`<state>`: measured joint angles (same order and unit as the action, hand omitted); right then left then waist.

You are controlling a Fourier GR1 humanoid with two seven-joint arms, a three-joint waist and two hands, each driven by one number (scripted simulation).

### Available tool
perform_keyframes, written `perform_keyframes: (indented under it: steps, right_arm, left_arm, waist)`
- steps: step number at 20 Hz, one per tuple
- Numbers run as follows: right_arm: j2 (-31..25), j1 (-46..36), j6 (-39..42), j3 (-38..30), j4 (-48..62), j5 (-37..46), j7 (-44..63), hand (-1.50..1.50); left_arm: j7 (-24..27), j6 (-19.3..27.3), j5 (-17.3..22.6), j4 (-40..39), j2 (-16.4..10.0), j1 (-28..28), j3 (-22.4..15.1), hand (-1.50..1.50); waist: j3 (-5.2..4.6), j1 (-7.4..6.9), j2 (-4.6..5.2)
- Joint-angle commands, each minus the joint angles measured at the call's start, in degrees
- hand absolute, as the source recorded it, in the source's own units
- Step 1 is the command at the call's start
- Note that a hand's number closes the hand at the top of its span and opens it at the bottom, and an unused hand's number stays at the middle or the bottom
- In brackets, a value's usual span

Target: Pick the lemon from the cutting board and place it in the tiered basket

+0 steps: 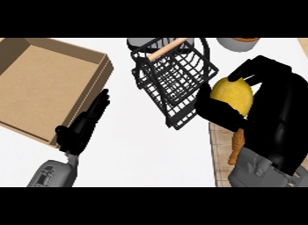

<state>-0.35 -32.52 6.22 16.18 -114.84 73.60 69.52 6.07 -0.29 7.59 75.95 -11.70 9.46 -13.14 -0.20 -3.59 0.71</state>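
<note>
- The right hand [280,103] has its fingers [212,105] curled round the lemon [233,94], just beside the basket [176,74].
- It would be best to carry it left over the open top, lower it inside, then let go.
- The left hand [85,123] rests open near the box [36,79].

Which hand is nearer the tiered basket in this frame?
Right. The right hand, curled round the lemon, is just beside the tiered basket at its right edge. The left hand lies open to the basket's left, by the cardboard box, well apart from it.
</note>
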Motion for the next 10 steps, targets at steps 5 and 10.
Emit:
perform_keyframes:
  steps: [5,10]
  right_arm:
    - [0.34,-20.49,-1.63,-11.34,23.62,-10.00,9.99,1.50]
    - [0.34,-25.42,-11.81,-14.42,40.40,-11.40,3.33,1.50]
  left_arm:
    - [1.23,-0.59,-0.12,-1.82,0.16,1.02,0.82,0.00]
    - [1.29,-1.71,0.64,-1.01,-0.26,-0.54,1.21,0.00]
  waist:
    - [0.05,-0.08,0.04]
    - [0.12,-0.27,0.23]
